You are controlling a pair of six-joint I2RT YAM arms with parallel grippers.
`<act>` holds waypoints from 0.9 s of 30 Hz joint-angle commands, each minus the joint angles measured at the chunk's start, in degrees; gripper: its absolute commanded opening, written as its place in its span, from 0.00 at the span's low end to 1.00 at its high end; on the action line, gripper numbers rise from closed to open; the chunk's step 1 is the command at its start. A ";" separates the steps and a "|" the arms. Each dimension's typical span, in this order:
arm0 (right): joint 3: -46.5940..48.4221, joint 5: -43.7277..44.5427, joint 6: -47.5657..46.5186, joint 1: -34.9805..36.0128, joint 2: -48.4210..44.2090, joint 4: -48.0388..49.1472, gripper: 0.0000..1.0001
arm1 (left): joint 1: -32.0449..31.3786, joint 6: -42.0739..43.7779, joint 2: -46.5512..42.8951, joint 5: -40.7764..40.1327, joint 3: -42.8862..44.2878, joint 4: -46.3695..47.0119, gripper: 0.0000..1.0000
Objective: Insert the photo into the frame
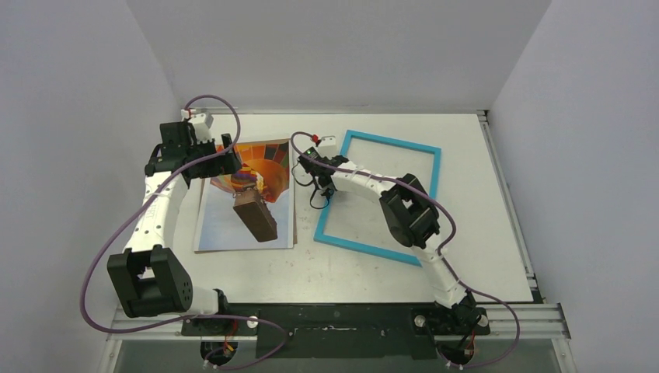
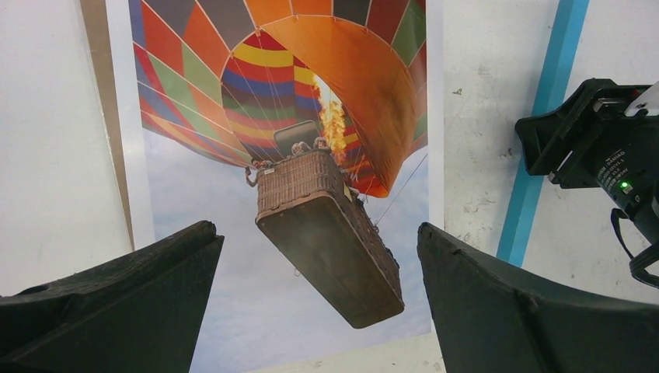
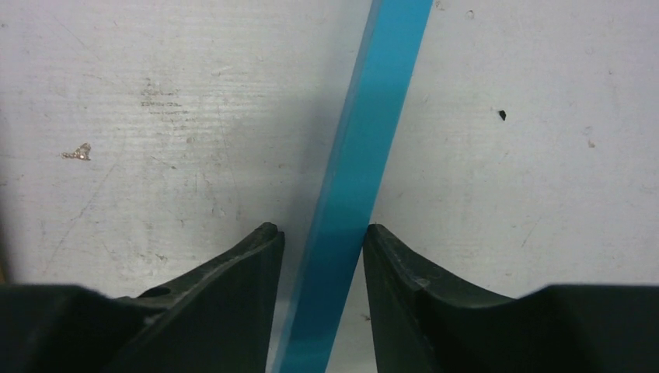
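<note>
Two arms at work on a white table (image 1: 466,233): the photo (image 1: 233,225), a print of a bright hot-air balloon, lies flat and face up on the left, resting on a brown backing board (image 2: 99,78) whose edge shows along its left side. The frame (image 1: 392,140) lies flat just to its right, blue face up, with a strip of bare table between the two. The left gripper (image 2: 315,229) hangs above the upper part of the print with its fingers spread wide and nothing between them. The right gripper (image 3: 319,229) is down at the frame's left rail, one finger on each side of the thin blue strip. The right finger appears to be against the rail and a sliver of shadow remains on the left, so it cannot be told whether the pinch is firm. The photo is not yet in the frame, and the risks lie in the frame's handling. A hold on one narrow rail, well off the frame's middle, could let the frame pivot or slip from the fingers once it is raised. A swinging far side could scrape the table or sweep across the print and push it off its board. The two wrists also stand near each other, so bringing the frame toward the photo could lead to a knock between them
</note>
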 commanded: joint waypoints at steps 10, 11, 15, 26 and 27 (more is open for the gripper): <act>-1.88 -6.53 3.71 -1.56 0.86 2.28 0.22 | -1.01 -0.04 -0.97 2.98 1.72 -1.16 1.00; -2.03 -6.63 3.50 -1.58 0.34 2.25 0.15 | -1.07 -0.04 -0.97 3.07 1.79 -1.28 1.00; -0.66 -6.87 0.75 -1.23 -3.52 2.17 0.05 | -2.05 -0.32 -1.05 3.36 1.86 -1.09 1.00; 0.43 -15.46 1.16 -1.98 -17.98 0.96 0.05 | -5.39 -1.79 -1.29 2.73 -0.08 1.56 0.96; -0.07 -17.07 2.10 -2.20 -19.28 1.52 0.05 | -5.49 -1.80 -1.22 3.06 -0.05 1.70 0.96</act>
